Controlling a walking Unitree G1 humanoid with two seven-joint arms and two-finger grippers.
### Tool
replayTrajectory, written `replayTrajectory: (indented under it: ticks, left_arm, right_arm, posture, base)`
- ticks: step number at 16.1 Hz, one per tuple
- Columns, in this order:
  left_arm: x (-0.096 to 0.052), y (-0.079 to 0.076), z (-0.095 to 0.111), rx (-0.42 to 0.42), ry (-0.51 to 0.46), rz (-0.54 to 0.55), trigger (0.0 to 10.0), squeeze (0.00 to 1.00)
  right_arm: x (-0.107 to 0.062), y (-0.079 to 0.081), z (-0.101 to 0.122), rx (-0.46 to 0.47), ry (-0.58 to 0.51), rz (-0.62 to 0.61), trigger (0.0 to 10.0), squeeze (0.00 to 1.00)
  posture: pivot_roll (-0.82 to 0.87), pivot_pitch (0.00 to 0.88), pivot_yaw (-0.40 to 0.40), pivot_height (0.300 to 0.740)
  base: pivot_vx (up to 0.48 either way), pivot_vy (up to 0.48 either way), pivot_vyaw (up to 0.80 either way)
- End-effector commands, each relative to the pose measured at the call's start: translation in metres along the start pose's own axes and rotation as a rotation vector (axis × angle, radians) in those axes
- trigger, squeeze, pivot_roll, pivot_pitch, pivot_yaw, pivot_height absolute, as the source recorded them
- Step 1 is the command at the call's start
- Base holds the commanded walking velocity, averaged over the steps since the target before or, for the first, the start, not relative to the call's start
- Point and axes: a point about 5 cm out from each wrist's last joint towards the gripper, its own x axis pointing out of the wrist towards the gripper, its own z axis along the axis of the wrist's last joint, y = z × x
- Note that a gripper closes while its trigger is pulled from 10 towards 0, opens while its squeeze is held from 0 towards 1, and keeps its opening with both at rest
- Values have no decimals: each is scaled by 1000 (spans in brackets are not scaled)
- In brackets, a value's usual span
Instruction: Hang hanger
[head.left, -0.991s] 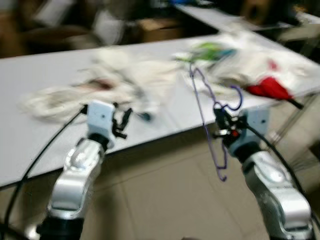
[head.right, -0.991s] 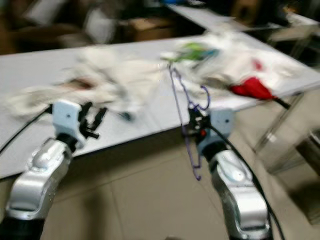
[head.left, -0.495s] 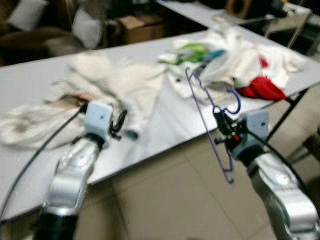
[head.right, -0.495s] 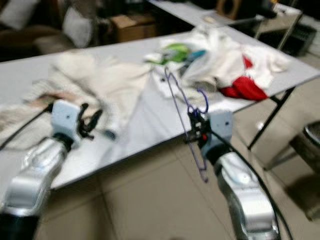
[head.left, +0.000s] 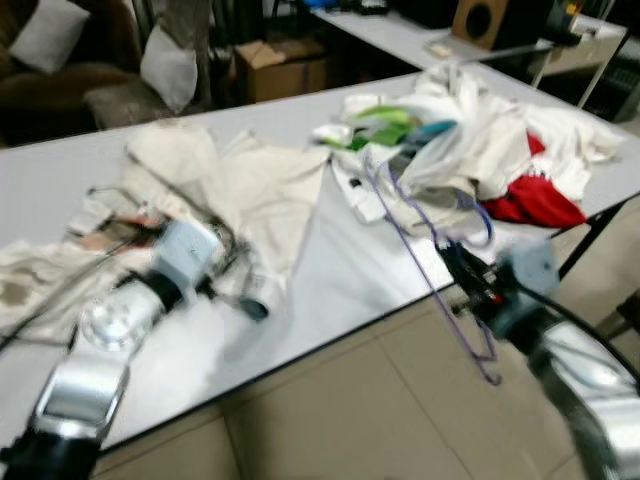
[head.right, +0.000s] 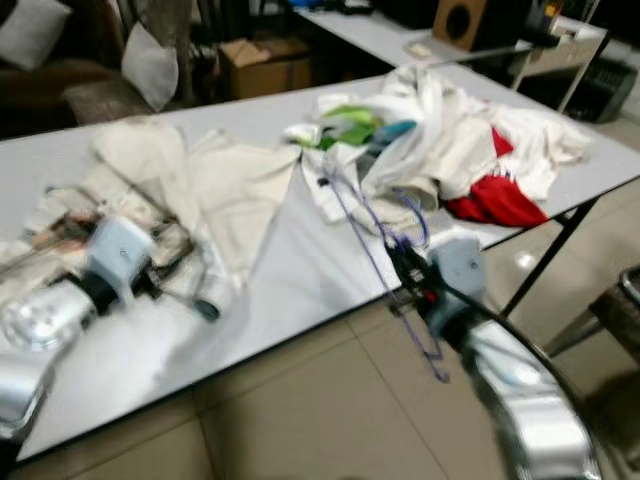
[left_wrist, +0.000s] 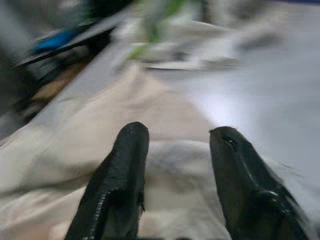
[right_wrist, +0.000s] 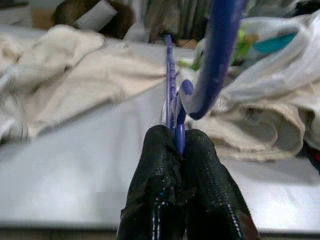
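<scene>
— Right wrist view: what's the right tool (right_wrist: 179, 150) pinching?
— A thin purple wire hanger (head.left: 432, 275), tilted over the counter (head.left: 330, 270) edge; the left tool (left_wrist: 177, 165) hangs spread above cream cloth (head.left: 250, 185).

— What's on the bench (head.left: 340, 270)?
— Cream cloths (head.left: 250, 185) at its middle, and a pile of white clothes (head.left: 480, 140) with a red garment (head.left: 535, 200) near the far corner.
— Behind?
— A cardboard box (head.left: 280, 65) and a cushion (head.left: 168, 68).
</scene>
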Motion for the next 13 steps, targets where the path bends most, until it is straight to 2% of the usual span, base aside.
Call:
replayTrajectory:
  ticks: [1,2,4,6,7,8,9,11,12,13]
  left_arm:
    - [-5,-1,-3,56,22,-61,10000,1000]
    - [-8,-5,-6,72,47,-131,10000,1000]
    - [-7,-12,-7,102,69,-191,10000,1000]
    - [3,-21,-15,236,109,-229,10000,1000]
    - [6,-19,-18,268,122,-214,10000,620]
    - [9,-18,-20,277,135,-190,10000,365]
    - [12,-16,-21,276,134,-159,10000,0]
    - [18,-18,-20,242,110,-119,10000,0]
    - [21,-16,-20,230,99,-64,10000,0]
    - [23,-14,-20,230,91,-46,4353,0]
  right_arm:
    - [-2,0,6,-15,-40,38,10000,0]
    - [-7,-5,4,-23,-30,54,10000,0]
    - [-13,-14,-2,-39,2,44,10000,0]
    - [-21,-38,-3,-46,-18,-107,10000,0]
    - [-22,-41,-2,-38,-25,-128,10000,0]
    - [-23,-41,-2,-31,-33,-137,10000,0]
    - [-22,-39,-1,-23,-40,-135,10000,0]
    - [-21,-33,-3,-17,-44,-121,10000,0]
    - [-19,-30,-4,-16,-47,-114,10000,0]
    - [-19,-29,-3,-13,-52,-113,10000,0]
  posture:
    - [-131,0,-29,740]
    - [-132,0,-29,740]
    - [-132,0,-31,740]
    - [-152,0,-36,740]
    - [-155,0,-38,740]
    - [-158,0,-39,740]
    - [-158,0,-39,740]
    - [-163,0,-42,740]
    - [-166,0,-40,740]
    - [-169,0,-38,740]
  base:
    - [0,0,0]
    - [0,0,0]
    - [0,0,0]
    - [0,0,0]
    - [0,0,0]
    - [0,0,0]
    - [0,0,0]
    - [0,0,0]
    - [0,0,0]
    - [0,0,0]
